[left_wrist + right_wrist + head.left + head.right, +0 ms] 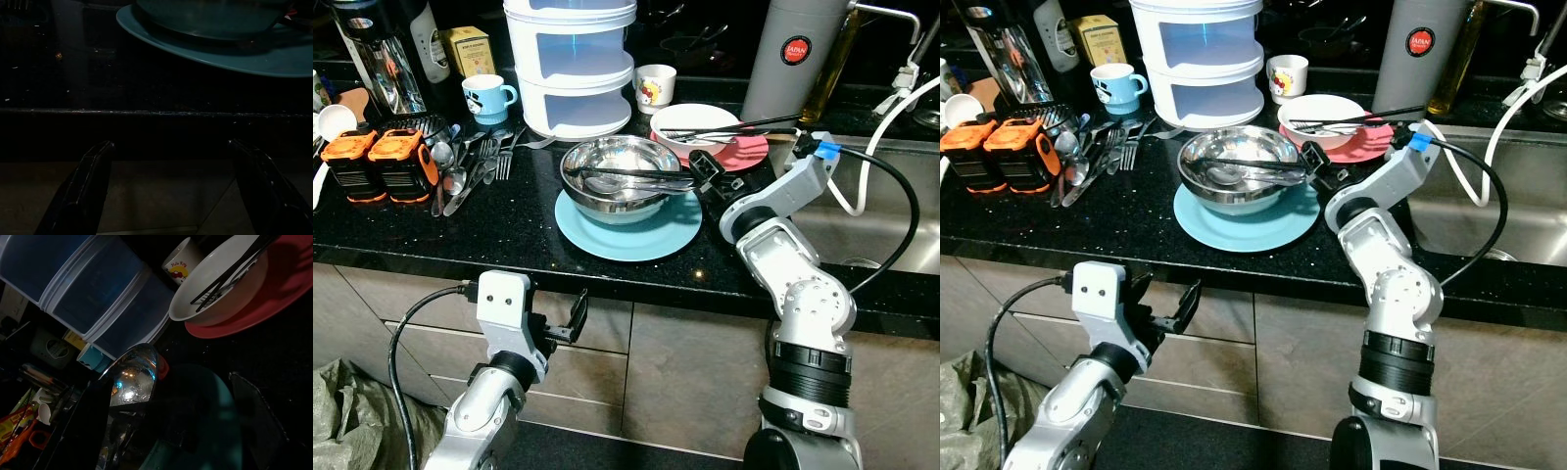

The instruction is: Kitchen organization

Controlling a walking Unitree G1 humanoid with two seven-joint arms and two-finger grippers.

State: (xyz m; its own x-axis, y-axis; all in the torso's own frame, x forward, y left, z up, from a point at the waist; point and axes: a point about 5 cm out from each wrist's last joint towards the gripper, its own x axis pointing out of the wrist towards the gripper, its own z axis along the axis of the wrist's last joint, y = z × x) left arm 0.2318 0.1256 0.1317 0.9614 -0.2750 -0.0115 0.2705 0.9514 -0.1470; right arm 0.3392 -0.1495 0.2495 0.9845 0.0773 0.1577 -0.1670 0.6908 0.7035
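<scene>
Currently the right tool (703,171) is sitting, fingers parted, at the right rim of the steel bowl (617,179) on the blue plate (628,227) on the desk (509,230), chopsticks lying crosswise inside. Left tool (576,315) is hanging open below, farther away.

Head stereo pair down over the counter (509,225); close wrist views sharing the teal plate (205,54).

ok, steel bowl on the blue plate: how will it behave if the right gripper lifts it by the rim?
The steel bowl looks thin, so probably light and rigid. Its polished rim may slip between the fingers. The utensils lying loose inside would likely slide or rattle if it tilts.
</scene>
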